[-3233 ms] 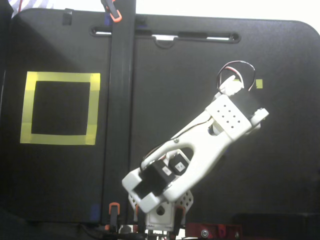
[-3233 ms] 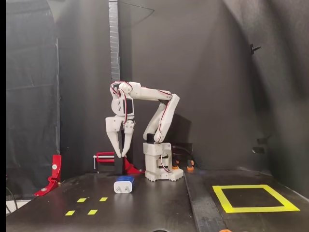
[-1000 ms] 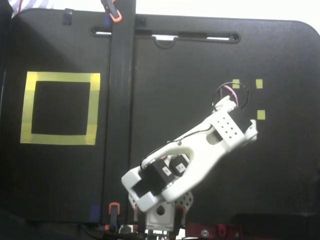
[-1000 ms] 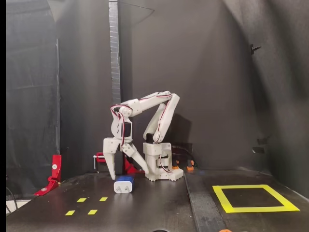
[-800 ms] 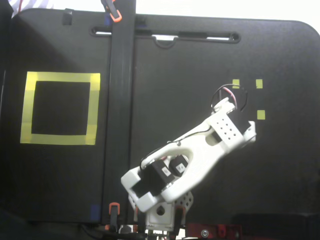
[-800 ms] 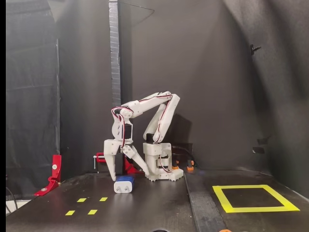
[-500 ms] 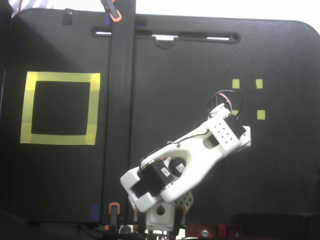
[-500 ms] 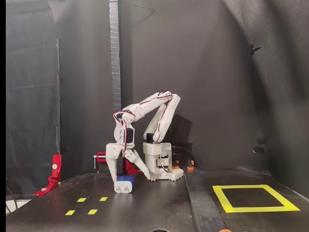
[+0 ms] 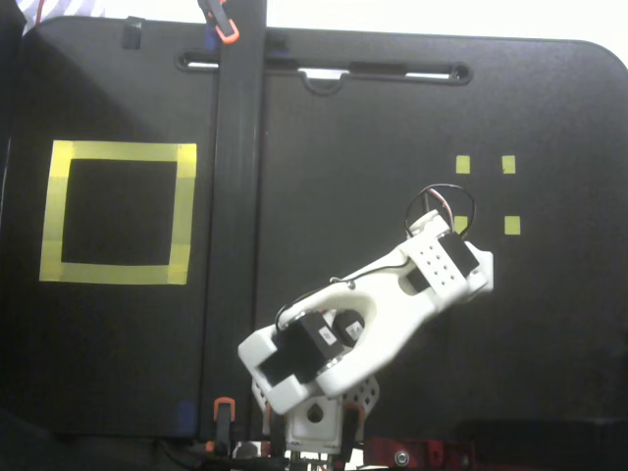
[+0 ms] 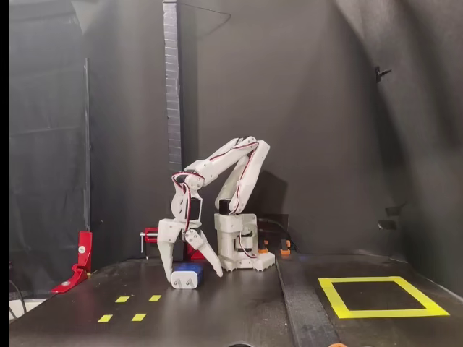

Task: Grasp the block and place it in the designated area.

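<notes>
Item: white arm (image 10: 231, 170), base at the rear middle of the black tabletop (image 10: 239, 311) in a fixed view at table height; in a fixed view from above, the arm (image 9: 373, 304) reaches from the bottom edge toward the upper right.

Fingers (image 10: 166, 262): spread apart and pointing down, one tip on each side of the block. One finger stands nearly upright at the block's left side; the other slants down to its right side. Whether either tip touches the block cannot be told. The gripper (image 10: 183, 271) is low, its tips close to the tabletop.

Block (image 10: 186, 275): small, dark blue above with a pale lower face, resting on the tabletop between the spread fingers. In the view from above it is hidden under the wrist housing.

Designated area (image 10: 380, 296): square of wide yellow tape enclosing black surface, well apart from the fingers, far to their right in the table-height view; in the view from above the square (image 9: 118, 212) lies at the far left, beyond a dark strip (image 9: 234, 226) that crosses the tabletop.

Small yellow squares (image 10: 130, 307): on the tabletop near the fingers, in front of them and to their left in the table-height view; four show beside the wrist (image 9: 483, 191) from above.

Red clamp (image 10: 76, 264): at the left edge, well apart from the fingers.
</notes>
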Tool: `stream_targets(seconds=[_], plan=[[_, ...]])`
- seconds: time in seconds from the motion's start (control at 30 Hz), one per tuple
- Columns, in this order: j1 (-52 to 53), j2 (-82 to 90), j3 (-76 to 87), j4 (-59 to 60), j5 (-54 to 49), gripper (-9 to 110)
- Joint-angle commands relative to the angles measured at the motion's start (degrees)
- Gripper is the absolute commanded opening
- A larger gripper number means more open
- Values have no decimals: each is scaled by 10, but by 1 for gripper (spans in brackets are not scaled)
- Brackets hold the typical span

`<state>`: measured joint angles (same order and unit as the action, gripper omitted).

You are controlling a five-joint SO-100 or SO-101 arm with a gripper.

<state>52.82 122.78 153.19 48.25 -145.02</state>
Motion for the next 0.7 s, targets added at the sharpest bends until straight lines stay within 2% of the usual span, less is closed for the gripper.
stream_targets(seconds=[0.0, 0.3, 0.67], plan=[[6, -2, 3, -11, -3, 45], [7, -7, 16, -30, 0, 45], [6, -10, 32, -48, -3, 38]])
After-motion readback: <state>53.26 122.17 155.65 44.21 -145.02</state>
